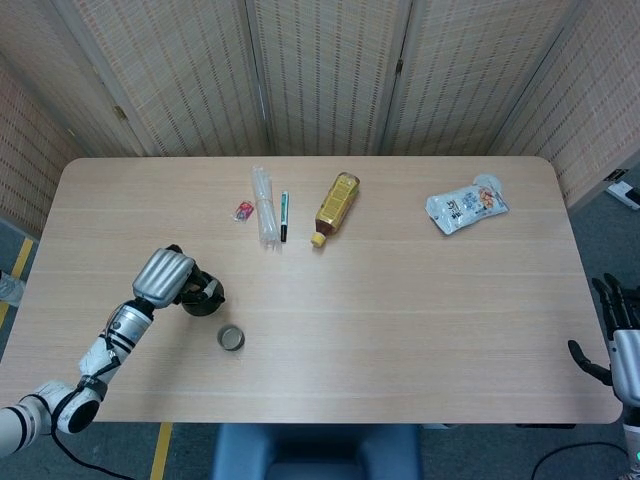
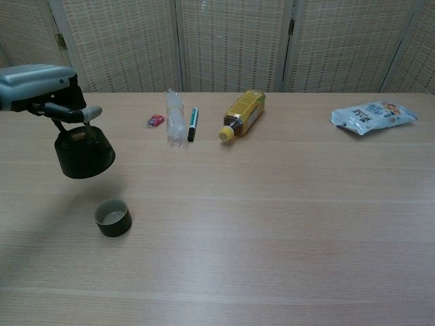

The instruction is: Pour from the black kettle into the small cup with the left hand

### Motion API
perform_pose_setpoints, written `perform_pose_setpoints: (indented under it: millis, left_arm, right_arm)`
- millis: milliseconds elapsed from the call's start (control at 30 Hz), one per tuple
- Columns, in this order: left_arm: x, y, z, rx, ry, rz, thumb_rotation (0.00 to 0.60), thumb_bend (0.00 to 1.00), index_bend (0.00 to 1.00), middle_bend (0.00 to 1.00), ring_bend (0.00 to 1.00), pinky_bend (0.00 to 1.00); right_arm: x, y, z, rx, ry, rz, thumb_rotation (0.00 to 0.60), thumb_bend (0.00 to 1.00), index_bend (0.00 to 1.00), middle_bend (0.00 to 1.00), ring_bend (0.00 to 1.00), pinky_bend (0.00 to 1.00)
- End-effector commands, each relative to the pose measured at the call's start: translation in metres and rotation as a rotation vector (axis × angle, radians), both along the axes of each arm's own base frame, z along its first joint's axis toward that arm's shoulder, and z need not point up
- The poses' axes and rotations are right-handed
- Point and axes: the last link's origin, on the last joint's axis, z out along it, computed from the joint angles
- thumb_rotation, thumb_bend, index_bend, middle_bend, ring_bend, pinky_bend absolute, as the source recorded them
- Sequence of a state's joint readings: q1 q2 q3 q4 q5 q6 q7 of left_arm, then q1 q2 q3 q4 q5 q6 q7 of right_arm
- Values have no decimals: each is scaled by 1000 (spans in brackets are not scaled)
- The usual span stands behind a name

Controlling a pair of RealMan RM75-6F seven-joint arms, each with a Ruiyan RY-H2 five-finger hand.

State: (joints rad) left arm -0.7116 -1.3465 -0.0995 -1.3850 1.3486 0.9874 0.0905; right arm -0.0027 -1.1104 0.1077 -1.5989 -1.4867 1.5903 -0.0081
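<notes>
We see lab-style test bay: pale wood tabletop boxed in by woven folding screens, yellow floor tape at left, odd props laid out — tea bottle, snack bag, pen.
</notes>
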Motion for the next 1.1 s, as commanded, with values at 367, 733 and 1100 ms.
perform_pose_setpoints:
  millis: [367, 733, 1100]
  left_arm:
    - [2, -18, 2, -6, 31, -32, 353, 475, 1000, 1000, 940, 444]
    - [-1, -33, -3, 5, 73, -62, 355, 479, 1000, 1000, 943, 467]
    - [2, -53, -11, 17, 111, -104, 356, 483, 1000, 1000, 943, 470]
  right_arm:
    - [2, -3, 0, -1, -4, 14, 600, 289, 2, 80, 201, 3]
    - [4, -5, 4, -15, -2, 18, 600, 288, 2, 80, 200, 14]
    - [10, -3, 11, -46, 9, 45, 600, 289, 2, 80, 210, 14]
